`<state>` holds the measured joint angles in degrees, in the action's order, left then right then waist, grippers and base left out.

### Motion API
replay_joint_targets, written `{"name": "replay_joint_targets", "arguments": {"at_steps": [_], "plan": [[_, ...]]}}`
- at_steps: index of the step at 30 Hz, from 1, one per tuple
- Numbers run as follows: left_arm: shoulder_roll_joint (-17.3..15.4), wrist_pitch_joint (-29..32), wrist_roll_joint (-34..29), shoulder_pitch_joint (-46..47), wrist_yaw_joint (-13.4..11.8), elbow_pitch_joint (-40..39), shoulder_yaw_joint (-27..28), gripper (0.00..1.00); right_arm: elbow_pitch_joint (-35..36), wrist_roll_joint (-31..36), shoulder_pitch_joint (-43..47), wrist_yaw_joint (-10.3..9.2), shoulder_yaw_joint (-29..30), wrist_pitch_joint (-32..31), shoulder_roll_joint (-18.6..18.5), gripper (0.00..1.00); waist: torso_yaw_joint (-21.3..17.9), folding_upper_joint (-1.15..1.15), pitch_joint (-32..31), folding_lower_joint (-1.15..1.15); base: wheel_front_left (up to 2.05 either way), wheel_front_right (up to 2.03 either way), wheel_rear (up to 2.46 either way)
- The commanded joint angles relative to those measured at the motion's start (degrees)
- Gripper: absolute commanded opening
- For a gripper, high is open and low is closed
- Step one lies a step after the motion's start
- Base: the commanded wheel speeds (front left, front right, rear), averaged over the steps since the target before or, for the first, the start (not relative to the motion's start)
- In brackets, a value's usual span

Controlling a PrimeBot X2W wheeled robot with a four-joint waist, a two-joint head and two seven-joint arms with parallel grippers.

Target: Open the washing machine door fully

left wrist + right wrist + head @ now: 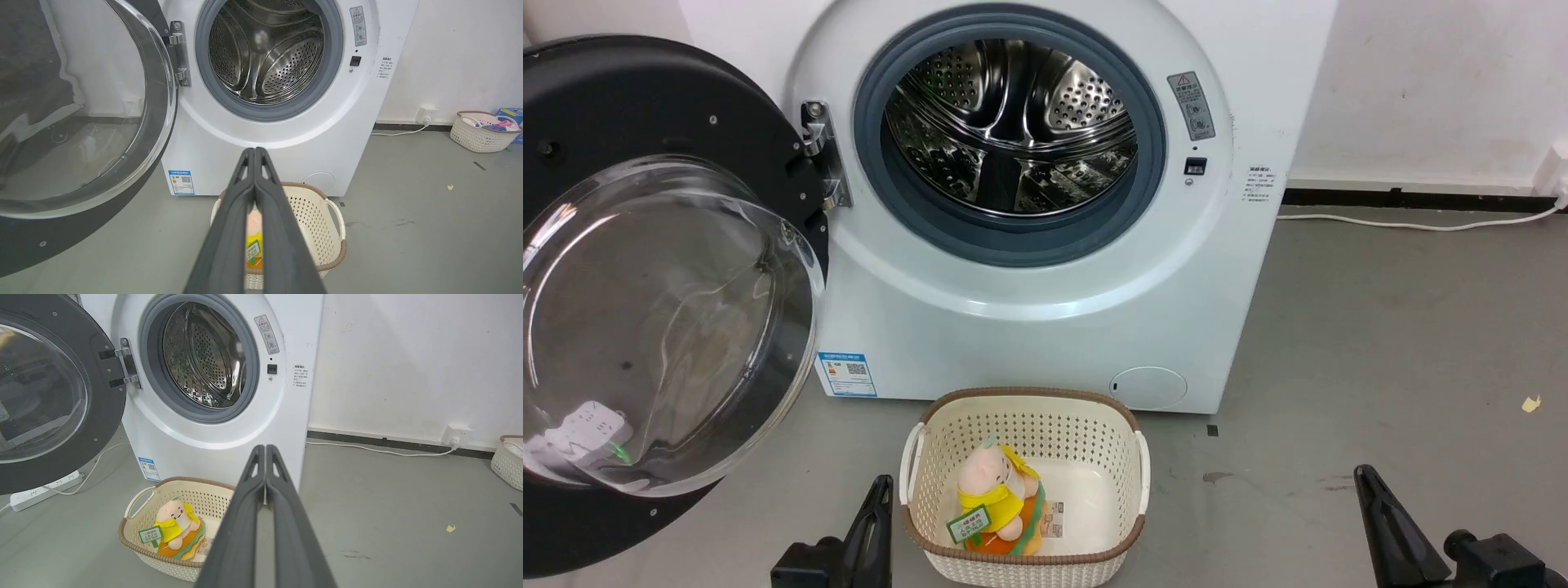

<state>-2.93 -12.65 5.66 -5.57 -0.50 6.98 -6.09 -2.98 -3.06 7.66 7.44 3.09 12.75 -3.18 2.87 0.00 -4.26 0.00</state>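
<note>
Left pincer [254,152]: clenched, fingers pressed together tip to tip with nothing between them; touches nothing.
Right pincer [265,448]: clenched the same way, holding nothing.
Door [662,310]: stands wide open, up and to the left of the left pincer and well apart from it. It hangs on the hinge [821,151] at the left edge of the drum mouth [1010,131], with its glass bowl bulging toward the camera.
Door edges: the black rim's near edge reaches down toward the floor [1339,367], left of the left pincer. Bare floor lies between that rim and the pincer.
Drum mouth: ahead of and above both pincers, with nothing across it.
Basket [1029,394]: on the floor between the two pincers, just beside the left one and well apart from the right. It sits close under the machine front, and a toy [996,498] lies in it.
Open room: wide bare floor ahead and to the right of the right pincer, as far as the wall [408,355].
Right wrist view: a power strip [41,492] and a cable [94,469] lie on the floor under the door's lower edge.
Left wrist view: a second basket [482,132] stands by the wall, far right of the left pincer.
Head view: a small round flap [1148,387] shows low on the machine, just beyond the basket's far right corner.
</note>
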Motion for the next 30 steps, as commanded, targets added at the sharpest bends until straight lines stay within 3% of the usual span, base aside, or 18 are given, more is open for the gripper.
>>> {"name": "replay_joint_targets", "arguments": {"at_steps": [1, 30], "plan": [[0.0, 0.3, -0.4, 0.8, 0.1, -0.5, 0.4, 0.00, 0.4, 0.4, -1.0, 0.01, -0.2, -0.3, 0.0, 0.00, 0.0, 0.00, 0.1, 0.00, 0.00, 0.00, 0.00], [0.0, 3.7, -1.8, 2.1, 0.2, -2.2, 1.9, 0.00, 1.1, 1.2, -2.9, 0.02, -1.0, -3.7, 0.1, 0.00, -0.8, 0.00, 1.2, 0.00, 0.00, 0.00, 0.00]]}}
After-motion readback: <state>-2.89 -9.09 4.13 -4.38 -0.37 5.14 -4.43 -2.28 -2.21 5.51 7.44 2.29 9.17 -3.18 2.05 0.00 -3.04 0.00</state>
